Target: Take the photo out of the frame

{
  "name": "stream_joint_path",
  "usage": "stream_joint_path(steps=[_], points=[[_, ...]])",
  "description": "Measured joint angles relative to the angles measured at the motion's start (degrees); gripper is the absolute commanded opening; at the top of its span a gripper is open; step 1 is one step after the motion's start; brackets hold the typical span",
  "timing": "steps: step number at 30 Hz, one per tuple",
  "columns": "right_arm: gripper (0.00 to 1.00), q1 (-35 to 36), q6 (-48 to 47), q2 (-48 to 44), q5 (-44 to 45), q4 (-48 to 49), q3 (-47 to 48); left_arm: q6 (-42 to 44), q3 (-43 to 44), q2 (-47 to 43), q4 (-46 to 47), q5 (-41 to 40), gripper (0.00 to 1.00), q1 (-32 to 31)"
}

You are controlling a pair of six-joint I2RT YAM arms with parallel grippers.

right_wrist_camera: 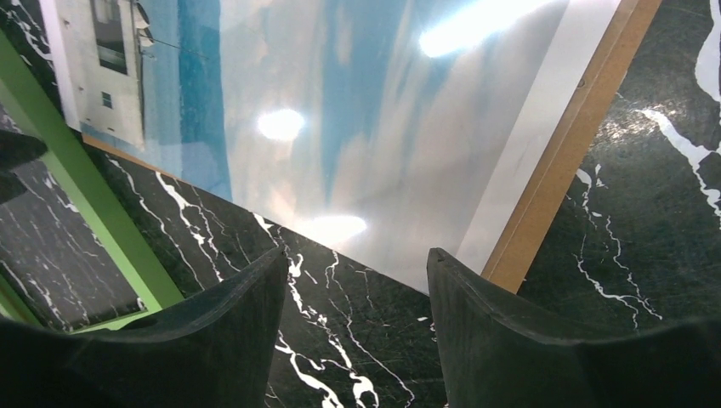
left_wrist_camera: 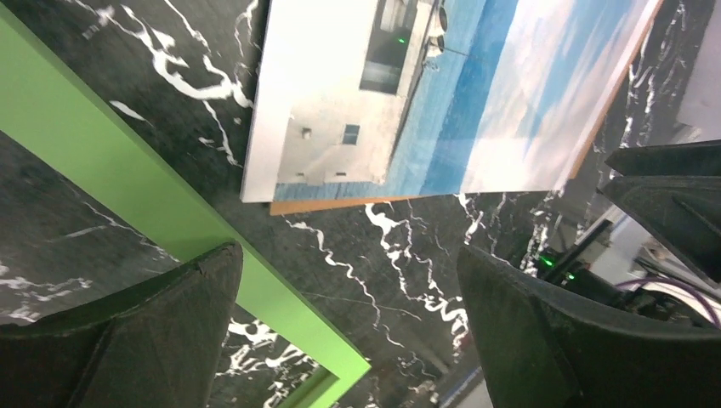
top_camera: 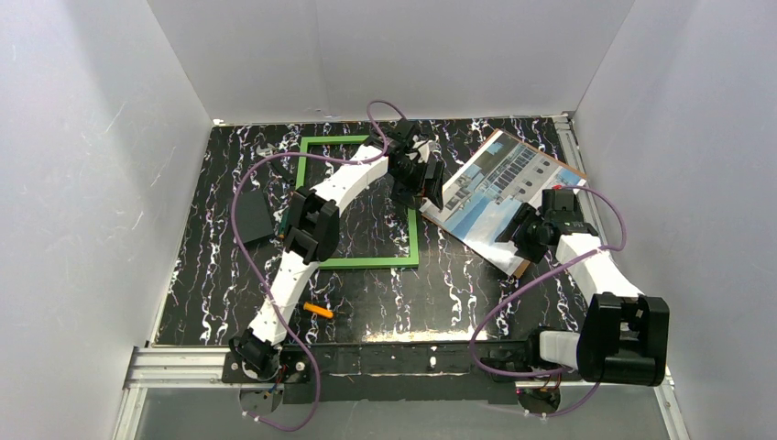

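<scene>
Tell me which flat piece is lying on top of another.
The photo, the building-and-sky print: it rests on the brown backing board, whose edge peeks out. The green frame lies directly on the table.

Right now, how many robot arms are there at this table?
2. The left arm reaches across the green frame; the right arm reaches to the near edge of the photo. No other arm shows.

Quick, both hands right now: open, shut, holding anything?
Left hand: open, holding nothing.
Right hand: open, holding nothing; the photo lies flat just beyond its fingertips.
</scene>
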Motion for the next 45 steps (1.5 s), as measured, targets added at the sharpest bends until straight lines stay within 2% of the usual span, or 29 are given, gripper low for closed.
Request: stream_joint_path(steps=[7, 16, 23, 35, 45], points=[[0.67, 0.00, -1.64, 1.73, 0.79, 0.04, -0.02, 4.61, 0.24, 0.09, 2.62, -2.56, 0.98, -0.70], [0.52, -0.09, -1.16, 2.69, 3.63, 0.00, -0.20, 6.60, -2.32, 0.20, 9.18, -4.79, 0.98, -2.91], [0.49, -2.93, 0.70, 5.25, 3.96, -0.02, -1.95, 5.88, -2.34, 1.16, 11.39, -8.68, 0.98, -3.43], [0.48, -5.22, 2.38, 6.69, 1.68, 0.24, -2.14, 3.72, 1.92, 3.89, 10.73, -8.98, 1.00, -3.43], [0.47, -5.22, 2.47, 7.37, 0.35, 1.55, -2.14, -2.21, -1.03, 2.49, 10.97, -5.20, 0.85, -2.47]])
